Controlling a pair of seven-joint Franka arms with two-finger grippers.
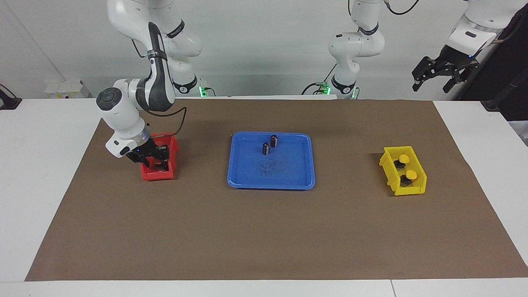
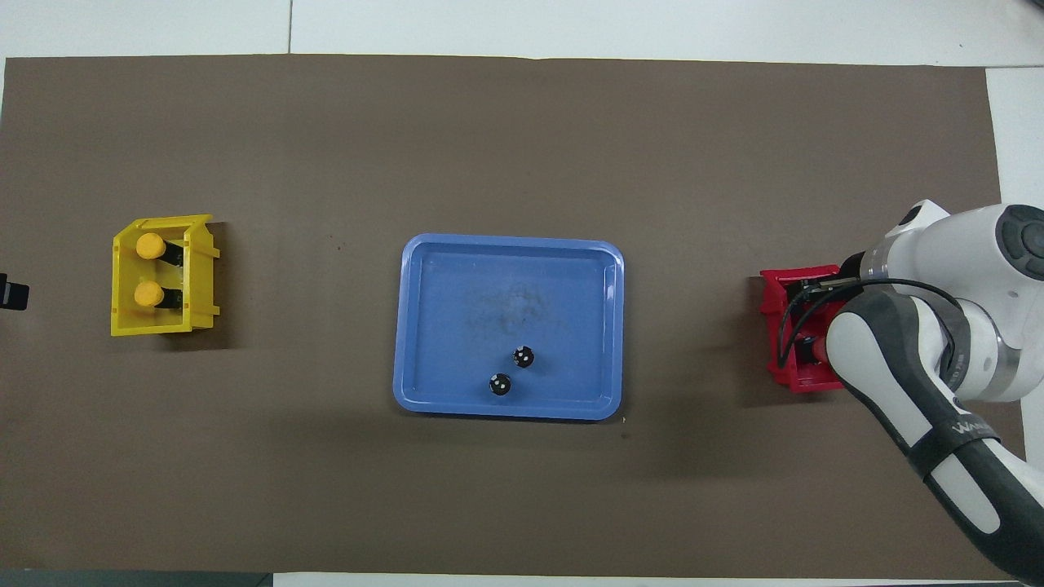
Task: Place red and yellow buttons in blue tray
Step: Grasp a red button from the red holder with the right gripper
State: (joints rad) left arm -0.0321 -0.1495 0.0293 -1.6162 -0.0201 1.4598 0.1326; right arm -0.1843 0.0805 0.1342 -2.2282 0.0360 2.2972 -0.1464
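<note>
Your right gripper (image 1: 153, 159) is down inside the red bin (image 1: 170, 145), its jaws partly open and closing, but you cannot tell whether they hold anything. Your left gripper (image 1: 438, 78) waits raised off the table's end, jaws wide apart and empty. Two yellow buttons (image 1: 403, 159) sit in the yellow bin (image 1: 390, 165); the blue tray (image 1: 288, 173) holds two dark cylinders (image 1: 266, 148).

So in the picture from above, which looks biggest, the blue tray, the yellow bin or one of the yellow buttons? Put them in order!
Biggest to smallest, as they look from above:
1. the blue tray
2. the yellow bin
3. a yellow button; its twin beside it in the bin looks the same size.
</note>
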